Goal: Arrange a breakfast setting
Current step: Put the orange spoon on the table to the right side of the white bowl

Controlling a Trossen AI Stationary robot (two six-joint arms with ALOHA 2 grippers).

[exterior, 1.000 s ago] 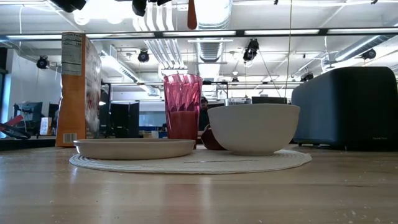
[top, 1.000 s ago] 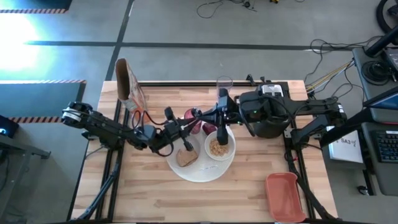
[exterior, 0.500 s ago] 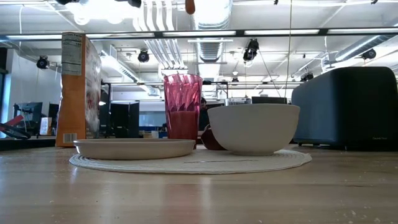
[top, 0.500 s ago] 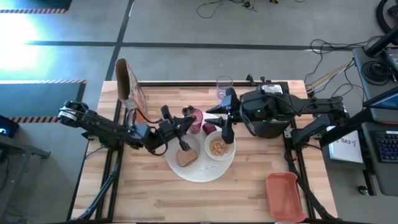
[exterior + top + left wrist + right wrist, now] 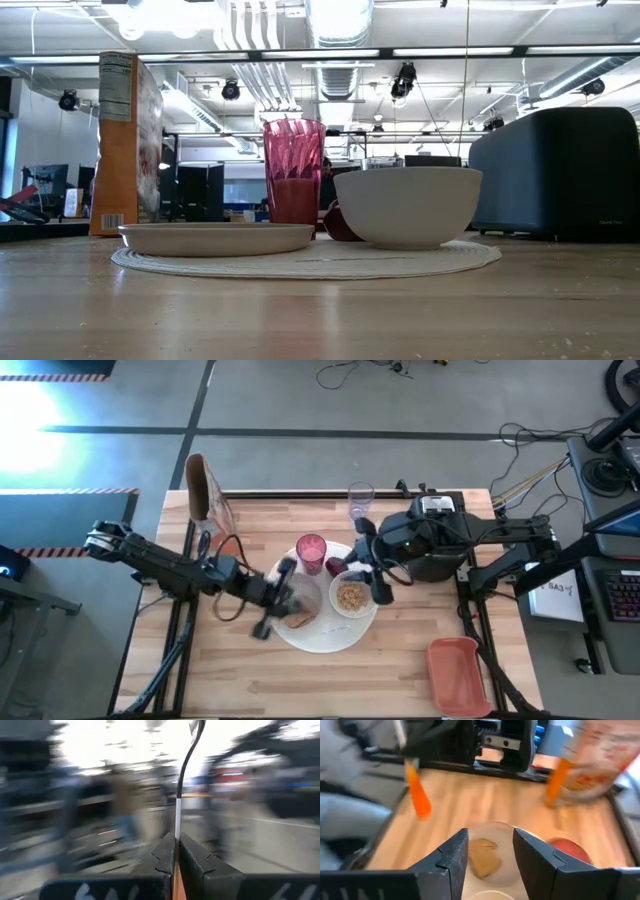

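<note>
The spoon [image 5: 178, 805] stood pinched in the left hand [image 5: 270, 610], which hung over the 9 o'clock edge of the large round white plate [image 5: 318, 636], beside the toast [image 5: 298, 619]. The right hand [image 5: 378, 582], fingers spread and holding nothing, hovered at 1 o'clock of the white bowl [image 5: 350, 597] of cereal [image 5: 350, 596], with the pink cup [image 5: 311, 550] at 11 o'clock on the table [image 5: 240, 680].
</note>
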